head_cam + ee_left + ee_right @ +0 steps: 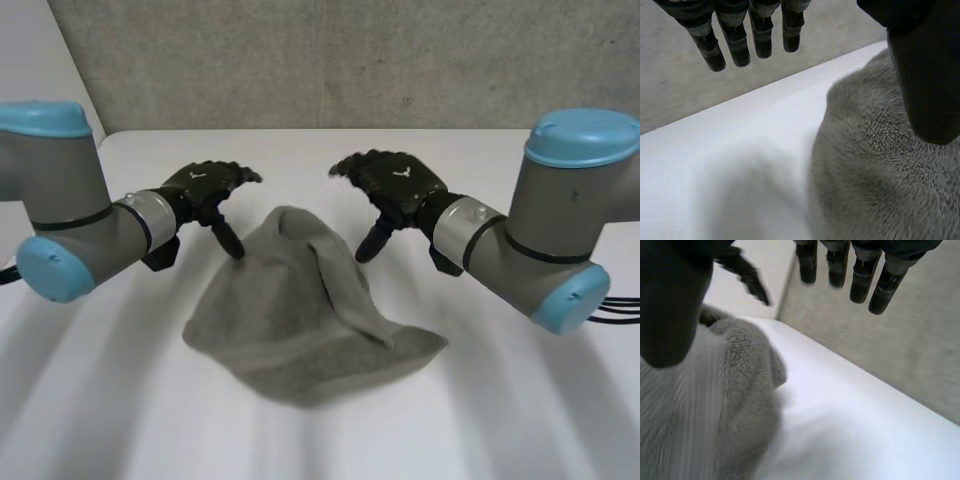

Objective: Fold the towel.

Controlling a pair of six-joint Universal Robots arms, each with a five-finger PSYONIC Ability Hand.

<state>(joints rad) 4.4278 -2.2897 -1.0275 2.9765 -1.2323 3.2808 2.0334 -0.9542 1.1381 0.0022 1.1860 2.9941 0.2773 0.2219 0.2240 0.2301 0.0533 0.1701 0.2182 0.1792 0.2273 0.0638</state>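
A grey towel (300, 310) lies in a rumpled heap in the middle of the white table, rising to a peak at its far end. My left hand (200, 188) hovers at the peak's left side, open, its thumb pointing down at the cloth's edge. In the left wrist view its fingers (735, 37) are straight and well apart from the thumb (925, 75), which hangs over the towel (880, 170). My right hand (400, 185) stands open at the peak's right side. Its fingers (860, 272) spread away from the thumb (670, 305) above the towel (725, 405), holding nothing.
The white table (520, 410) extends around the towel on all sides. Its far edge meets a grey wall (350, 60) just beyond both hands. Both grey arms with light-blue caps reach in from the sides.
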